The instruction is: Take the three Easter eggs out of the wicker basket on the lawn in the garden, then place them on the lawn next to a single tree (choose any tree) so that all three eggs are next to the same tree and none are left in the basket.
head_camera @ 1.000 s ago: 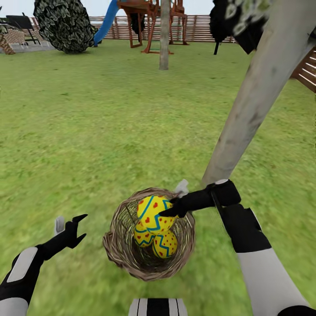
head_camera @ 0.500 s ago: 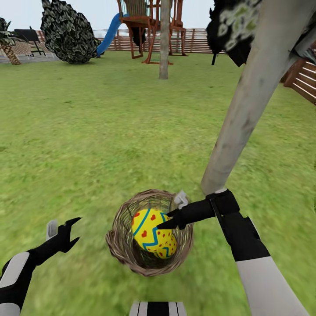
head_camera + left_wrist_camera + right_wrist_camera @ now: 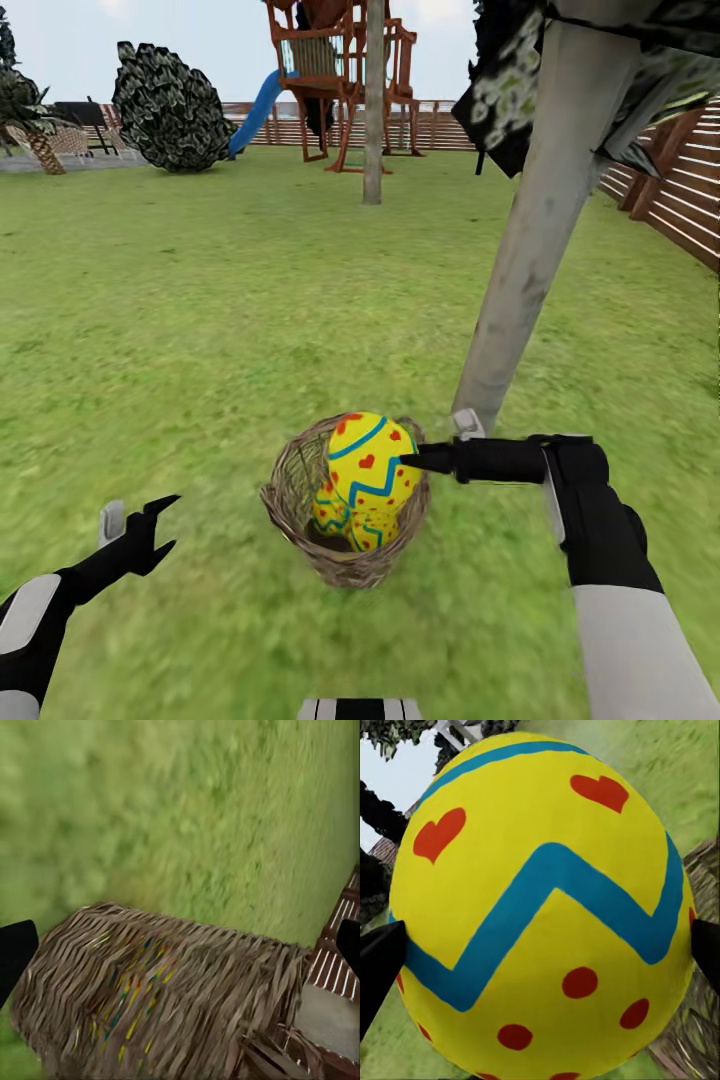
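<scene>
The wicker basket [image 3: 300, 500] sits on the lawn [image 3: 200, 300] at the foot of the tree [image 3: 520, 260], whose pale-grey trunk leans. My right gripper [image 3: 412, 458] is shut on the top Easter egg [image 3: 368, 468], yellow with red hearts and a blue zigzag, held partly above the rim. In the right wrist view this egg [image 3: 547, 907] sits between both black fingertips [image 3: 379, 960]. Two more eggs [image 3: 340, 518] lie lower in the basket. My left gripper [image 3: 140, 530] hangs open left of the basket. In the left wrist view it [image 3: 180, 949] faces the basket's woven side [image 3: 150, 1005].
A slatted wooden fence [image 3: 680, 200] runs along the right behind the tree. Far back stand a play tower [image 3: 330, 80] with a blue slide [image 3: 255, 110], a round dark bush [image 3: 170, 120] and a thin straight trunk [image 3: 373, 100]. Open grass lies to the left and ahead.
The right gripper has risen with the top egg, which now stands above the basket rim. The head view has tilted up. My left arm has barely moved.
</scene>
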Available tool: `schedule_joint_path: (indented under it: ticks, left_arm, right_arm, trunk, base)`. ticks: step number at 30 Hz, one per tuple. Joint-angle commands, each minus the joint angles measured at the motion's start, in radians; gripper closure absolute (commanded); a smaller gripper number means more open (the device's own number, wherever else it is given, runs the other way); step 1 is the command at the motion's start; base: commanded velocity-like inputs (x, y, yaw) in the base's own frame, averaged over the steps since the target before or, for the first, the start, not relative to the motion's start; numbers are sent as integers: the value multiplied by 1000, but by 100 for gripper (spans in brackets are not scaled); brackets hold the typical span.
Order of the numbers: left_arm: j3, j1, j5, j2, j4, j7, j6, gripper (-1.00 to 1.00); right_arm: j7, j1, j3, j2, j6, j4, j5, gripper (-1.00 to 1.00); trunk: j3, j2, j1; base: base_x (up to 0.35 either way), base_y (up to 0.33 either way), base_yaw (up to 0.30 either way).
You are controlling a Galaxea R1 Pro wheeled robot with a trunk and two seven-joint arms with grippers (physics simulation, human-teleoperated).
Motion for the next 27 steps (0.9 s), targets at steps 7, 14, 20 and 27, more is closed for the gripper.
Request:
schedule_joint_path:
  ticks: [7,14,20,27]
  left_arm:
    - [14,0,0,1,3,-98,9,-100]
    - [2,2,-4,24,-14,-314,20,-100]
    - [-202,5,-12,44,-138,-701,55,-100]
    - [-419,5,-5,30,-272,-732,67,-100]
  right_arm:
    - [9,0,-33,-2,11,7,-22,100]
    - [9,0,-34,-2,10,12,-21,100]
    - [9,0,-36,-9,11,10,-17,100]
    - [-128,0,-139,-22,9,1,-7,100]
  trunk:
    - [20,1,-2]
    - [27,1,-2]
    - [34,1,-2]
    - [42,1,-2]
  base:
    - [-5,0,-134]
    - [0,0,-221]
    - [0,0,-222]
    - [0,0,-222]
